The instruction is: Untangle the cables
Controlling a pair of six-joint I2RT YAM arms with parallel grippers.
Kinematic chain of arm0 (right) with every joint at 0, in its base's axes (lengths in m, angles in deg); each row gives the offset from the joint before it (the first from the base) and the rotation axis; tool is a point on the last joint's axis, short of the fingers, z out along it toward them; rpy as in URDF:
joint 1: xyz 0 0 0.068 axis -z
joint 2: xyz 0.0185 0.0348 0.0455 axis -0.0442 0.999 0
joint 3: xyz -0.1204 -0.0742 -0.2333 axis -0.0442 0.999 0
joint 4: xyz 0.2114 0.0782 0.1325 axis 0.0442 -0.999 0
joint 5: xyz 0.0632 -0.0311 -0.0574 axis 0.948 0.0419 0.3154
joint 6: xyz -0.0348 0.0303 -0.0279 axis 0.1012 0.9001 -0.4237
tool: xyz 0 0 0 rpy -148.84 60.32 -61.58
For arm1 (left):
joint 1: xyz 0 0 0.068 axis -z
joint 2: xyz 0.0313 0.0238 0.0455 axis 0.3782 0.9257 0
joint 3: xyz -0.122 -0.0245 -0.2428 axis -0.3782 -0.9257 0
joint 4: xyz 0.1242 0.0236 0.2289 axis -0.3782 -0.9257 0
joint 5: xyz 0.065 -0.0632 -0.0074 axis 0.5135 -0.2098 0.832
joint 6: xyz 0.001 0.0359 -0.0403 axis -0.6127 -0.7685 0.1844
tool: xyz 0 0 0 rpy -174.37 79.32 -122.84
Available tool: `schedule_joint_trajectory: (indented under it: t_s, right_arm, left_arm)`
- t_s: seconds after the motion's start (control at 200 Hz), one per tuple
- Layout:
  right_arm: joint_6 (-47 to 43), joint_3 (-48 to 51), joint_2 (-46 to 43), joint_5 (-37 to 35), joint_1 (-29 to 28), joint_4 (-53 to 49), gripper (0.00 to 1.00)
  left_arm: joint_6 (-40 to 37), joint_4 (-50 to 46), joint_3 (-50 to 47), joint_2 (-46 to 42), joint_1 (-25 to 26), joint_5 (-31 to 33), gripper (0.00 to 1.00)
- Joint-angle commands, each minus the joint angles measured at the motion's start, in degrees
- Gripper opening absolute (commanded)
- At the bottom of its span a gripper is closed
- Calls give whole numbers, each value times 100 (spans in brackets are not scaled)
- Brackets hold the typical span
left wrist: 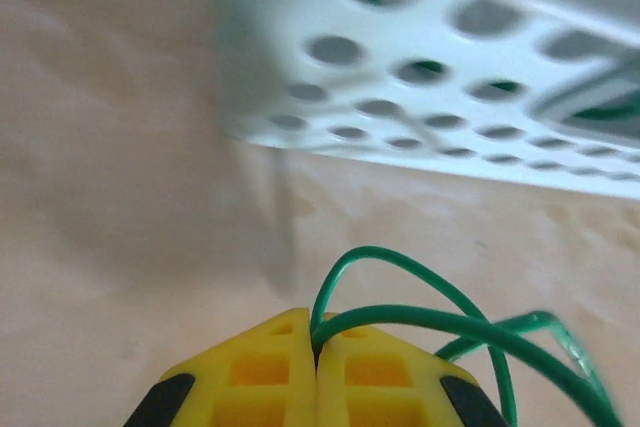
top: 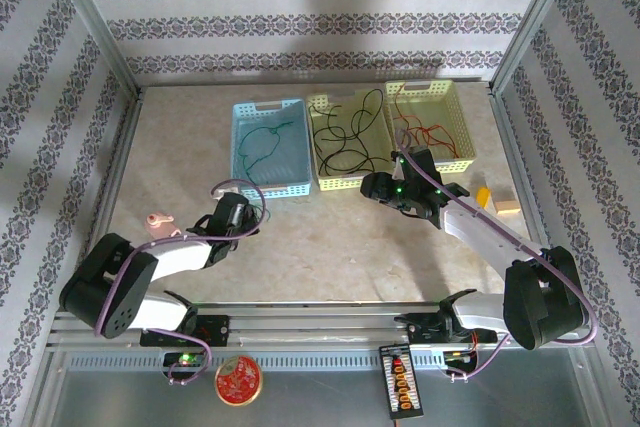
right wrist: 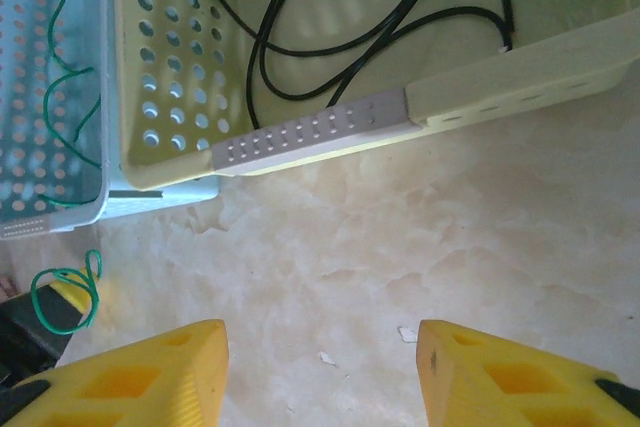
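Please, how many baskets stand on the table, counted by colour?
Blue: 1, the left basket
Yellow: 2, the middle basket and the right basket
Total: 3

Pale beige table (top: 330,237) with a marbled top, enclosed on three sides. The back wall (top: 300,7), left wall (top: 50,97) and right wall (top: 590,87) carry white wallpaper with bands of grey floral pattern. Silver metal posts (top: 92,22) rise at the back corners. A metal rail (top: 300,319) runs along the near edge. Soft, even light.
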Motion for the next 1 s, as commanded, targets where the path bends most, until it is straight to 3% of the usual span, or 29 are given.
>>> schedule_joint_trajectory:
  t_s: [0.0,0.085,0.31,0.61,0.655,0.785,0.995]
  right_arm:
    - [-332,-173,-85,504,-240,133,52]
    - [-590,-281,-65,818,-537,219,53]
    - [-979,-925,521,1528,-1451,299,53]
    - [-1007,-1353,1036,1516,-1676,318,47]
    - [-991,-1324,1053,1468,-1663,317,40]
    - [-920,-1176,1004,1322,-1572,357,6]
    - [-702,-798,663,713,-1248,366,0]
  left_arm:
    - [-287,568,-247,-534,126,-1350,0]
    - [-344,554,-223,-914,191,-2135,0]
    - [-520,463,443,-991,404,-2947,0]
    - [-699,648,1042,-472,750,-2986,0]
    - [-711,673,1057,-494,754,-2963,0]
    - [-724,670,1075,-570,756,-2846,0]
    - [-699,520,1075,-668,751,-2288,0]
